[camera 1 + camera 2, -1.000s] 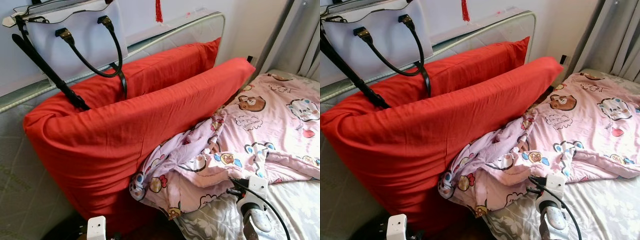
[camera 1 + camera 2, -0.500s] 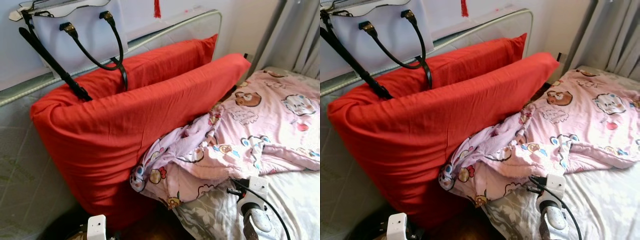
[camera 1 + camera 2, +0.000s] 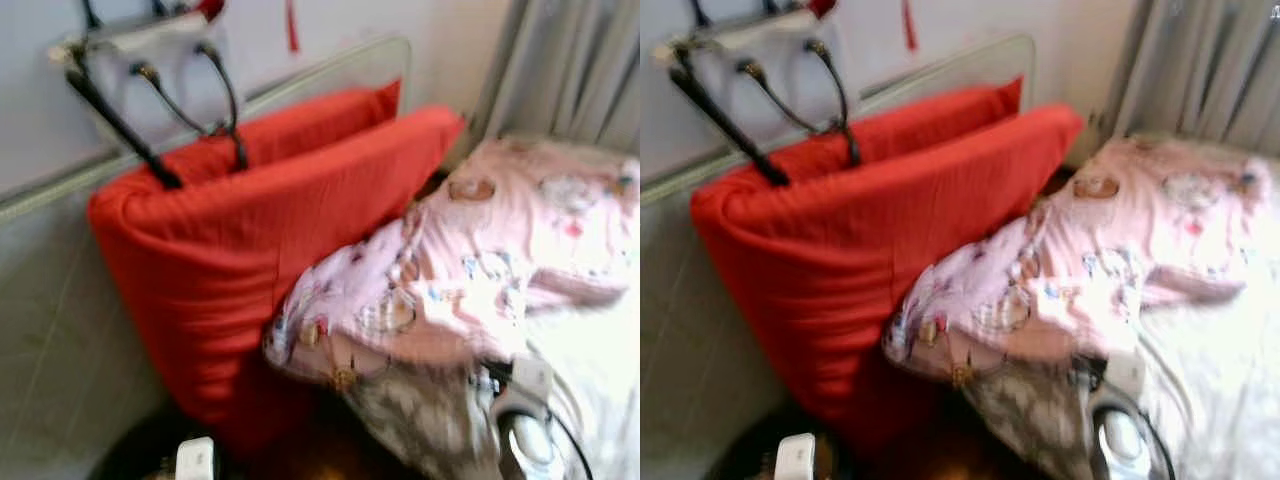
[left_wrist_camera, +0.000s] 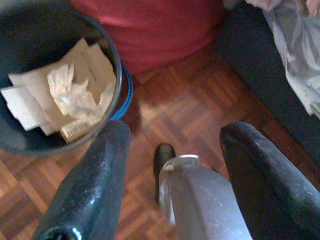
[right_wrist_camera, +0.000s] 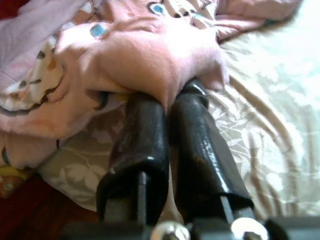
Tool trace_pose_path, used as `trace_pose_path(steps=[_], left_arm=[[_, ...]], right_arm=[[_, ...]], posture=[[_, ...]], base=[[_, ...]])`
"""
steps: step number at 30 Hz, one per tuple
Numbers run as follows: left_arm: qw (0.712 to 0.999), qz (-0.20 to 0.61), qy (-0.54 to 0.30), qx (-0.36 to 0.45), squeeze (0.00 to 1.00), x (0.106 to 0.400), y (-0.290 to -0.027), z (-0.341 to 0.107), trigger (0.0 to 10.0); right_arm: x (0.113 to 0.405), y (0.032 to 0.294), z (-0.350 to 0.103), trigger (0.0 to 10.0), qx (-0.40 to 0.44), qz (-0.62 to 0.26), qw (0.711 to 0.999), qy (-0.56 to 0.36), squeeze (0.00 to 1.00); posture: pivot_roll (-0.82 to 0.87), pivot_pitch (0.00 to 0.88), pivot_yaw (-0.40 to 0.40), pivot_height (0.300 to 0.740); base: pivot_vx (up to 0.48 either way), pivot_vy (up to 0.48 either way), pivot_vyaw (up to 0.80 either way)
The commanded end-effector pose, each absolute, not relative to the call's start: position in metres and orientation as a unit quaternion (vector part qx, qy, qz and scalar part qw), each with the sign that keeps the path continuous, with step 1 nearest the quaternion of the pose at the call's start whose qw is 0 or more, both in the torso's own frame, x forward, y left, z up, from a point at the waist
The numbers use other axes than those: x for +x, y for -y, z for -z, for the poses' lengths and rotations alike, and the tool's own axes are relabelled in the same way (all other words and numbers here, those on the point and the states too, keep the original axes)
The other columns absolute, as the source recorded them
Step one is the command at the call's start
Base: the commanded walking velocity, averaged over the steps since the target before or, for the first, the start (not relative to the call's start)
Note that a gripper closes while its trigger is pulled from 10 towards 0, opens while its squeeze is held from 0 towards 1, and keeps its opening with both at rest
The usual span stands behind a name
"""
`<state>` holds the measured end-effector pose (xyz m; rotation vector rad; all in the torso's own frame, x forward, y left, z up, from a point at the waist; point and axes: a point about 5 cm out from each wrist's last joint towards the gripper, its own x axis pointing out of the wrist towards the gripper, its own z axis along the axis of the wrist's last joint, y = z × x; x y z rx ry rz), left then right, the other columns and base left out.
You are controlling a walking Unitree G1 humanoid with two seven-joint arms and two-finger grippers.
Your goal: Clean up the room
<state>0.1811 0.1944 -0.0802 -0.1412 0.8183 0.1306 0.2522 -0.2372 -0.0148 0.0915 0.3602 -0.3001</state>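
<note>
A pink cartoon-print quilt point(image 3: 480, 250) lies rumpled across the bed, its near corner bunched against one big folded red cushion point(image 3: 250, 230). My right gripper point(image 5: 170, 97) is shut on a fold of that quilt point(image 5: 145, 55) at the bed's near edge; the fabric drapes over its fingertips. My right wrist point(image 3: 520, 435) is low at the right. My left gripper point(image 4: 175, 135) hangs open and holds nothing, above the wooden floor point(image 4: 185, 105) beside a dark bin point(image 4: 114, 55) that holds crumpled paper.
A white handbag point(image 3: 150, 55) with black straps hangs on the padded headboard above the cushion. Grey curtains point(image 3: 570, 70) hang at the far right. The bed has a floral sheet point(image 5: 270, 135). The bin stands against the red cushion's base.
The head views have swung and gone blurred, so the camera is moving. Cushion and quilt sit higher, and the quilt more to the left, in the picture. Both arms have moved.
</note>
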Motion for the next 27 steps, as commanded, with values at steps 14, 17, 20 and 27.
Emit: trace_pose_path(steps=[14, 17, 20, 27], left_arm=[[0.910, -0.053, -0.408, -0.056, 0.00, 0.178, -0.195, 0.082, 10.0], [0.910, -0.052, -0.408, -0.056, 0.00, 0.178, -0.194, 0.082, 10.0], [0.910, -0.052, -0.408, -0.056, 0.00, 0.178, -0.194, 0.082, 10.0], [0.910, -0.051, -0.409, -0.054, 0.00, 0.178, -0.195, 0.082, 10.0]], right_arm=[[0.261, 0.237, 0.005, 10.0, 0.036, 0.154, 0.976, -0.148, 0.00], [0.260, 0.237, 0.005, 10.0, 0.035, 0.155, 0.976, -0.147, 0.00], [0.260, 0.238, 0.004, 10.0, 0.033, 0.159, 0.976, -0.144, 0.00], [0.264, 0.243, -0.004, 10.0, 0.018, 0.169, 0.979, -0.116, 0.00]], posture=[[-0.10, 0.000, 0.030, 0.740], [-0.09, 0.000, 0.028, 0.740], [-0.09, 0.000, 0.028, 0.740], [-0.10, 0.000, 0.028, 0.740]], base=[[-0.299, 0.000, 0.00], [-0.300, 0.000, 0.00], [-0.300, 0.000, 0.00], [-0.257, 0.000, 0.00]])
